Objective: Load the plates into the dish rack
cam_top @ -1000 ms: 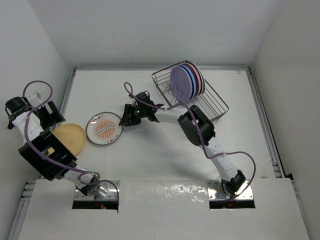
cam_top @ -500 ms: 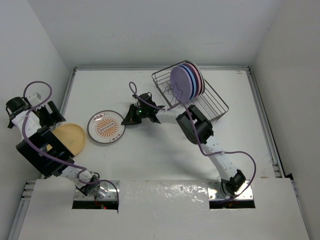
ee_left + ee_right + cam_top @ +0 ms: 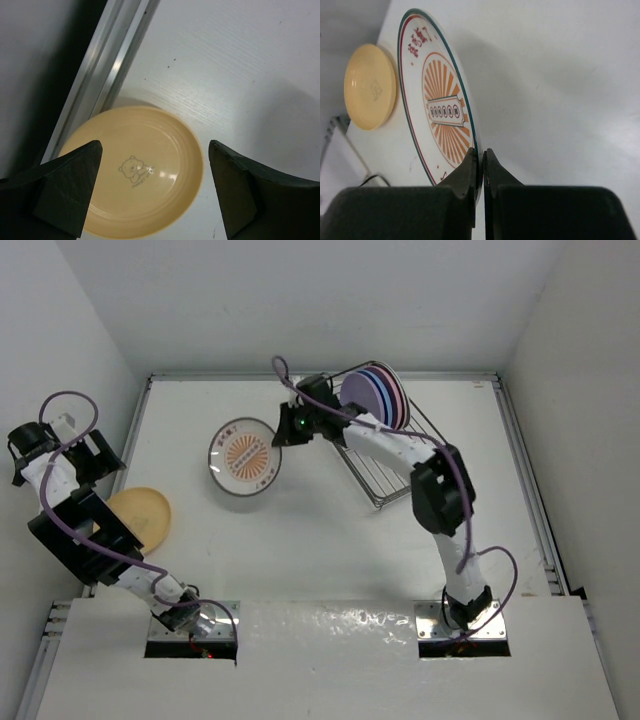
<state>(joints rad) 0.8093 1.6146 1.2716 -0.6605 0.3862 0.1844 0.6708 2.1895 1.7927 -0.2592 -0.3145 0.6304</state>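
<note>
My right gripper (image 3: 283,433) (image 3: 483,156) is shut on the rim of the white orange-sunburst plate (image 3: 243,456) (image 3: 442,120) and holds it lifted and tilted left of the wire dish rack (image 3: 400,455). Several plates (image 3: 375,398), purple in front, stand upright at the rack's far end. The yellow-orange plate (image 3: 140,516) (image 3: 137,172) lies flat near the table's left edge; it also shows in the right wrist view (image 3: 370,85). My left gripper (image 3: 95,462) (image 3: 152,187) is open and empty, hovering over this plate with its fingers to either side.
A raised metal rail (image 3: 107,65) runs along the table's left edge, right beside the yellow-orange plate. White walls close in the table on the left, back and right. The right arm stretches across the rack's near half.
My right gripper has lifted the sunburst plate off the table and carried it back and right toward the rack. The left gripper has shifted slightly back.
</note>
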